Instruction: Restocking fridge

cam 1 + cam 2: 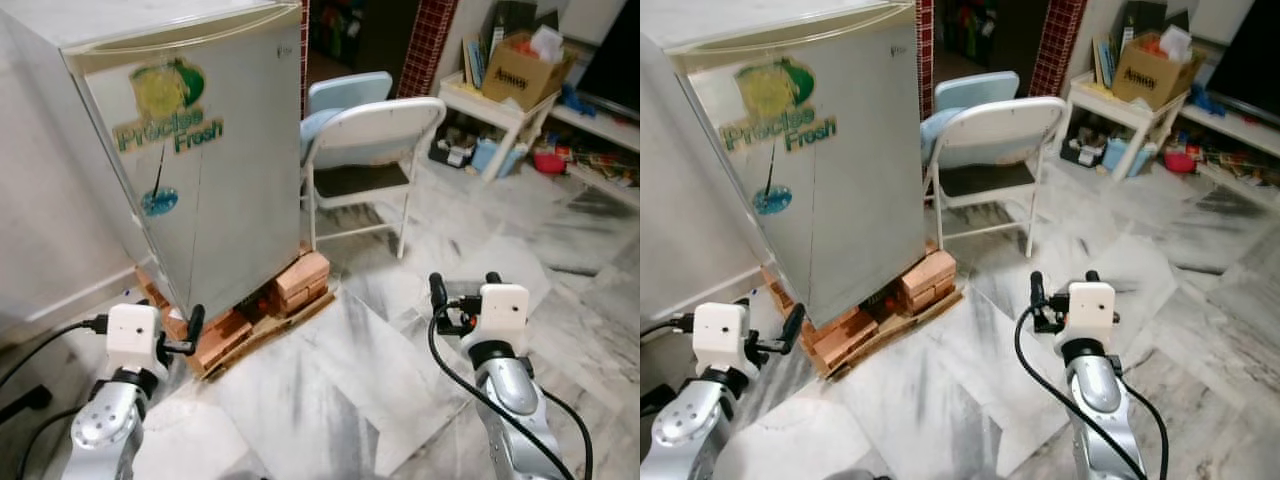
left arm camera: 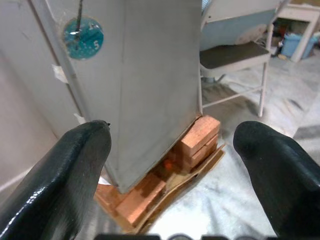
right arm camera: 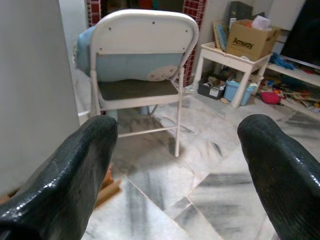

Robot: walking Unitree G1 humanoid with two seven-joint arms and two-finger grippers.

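- The left gripper (image 1: 183,330) is held low before the fridge's lower front corner, its two long black fingers spread apart and nothing between them; its white wrist block sits on a silver arm raised from the lower left.
- The right gripper (image 1: 465,292) is held upright over the open floor, well apart from the fridge, with its fingers likewise spread wide and empty; a black cable is looped beside its silver forearm.
- The fingertips (image 2: 70,165) are seen in the left wrist view as rounded, glossy black pads.
- The fridge (image 1: 215,150), a small grey metal cabinet with its door shut, is stood to the robot's left against a pale wall; a green and yellow "Fresh" sticker and a round blue label are carried on its front.
- It is raised on stacked reddish bricks (image 1: 300,280), with flattened cardboard (image 1: 270,328) underneath.
- A white folding chair (image 1: 370,150) with a dark seat is placed just beside the fridge, and a pale blue chair (image 1: 345,92) behind it.
- The floor (image 1: 330,400) is laid in grey-veined marble tile.
- A white side table (image 1: 495,110) bearing a cardboard box (image 1: 520,72) is set farther right, amid clutter.
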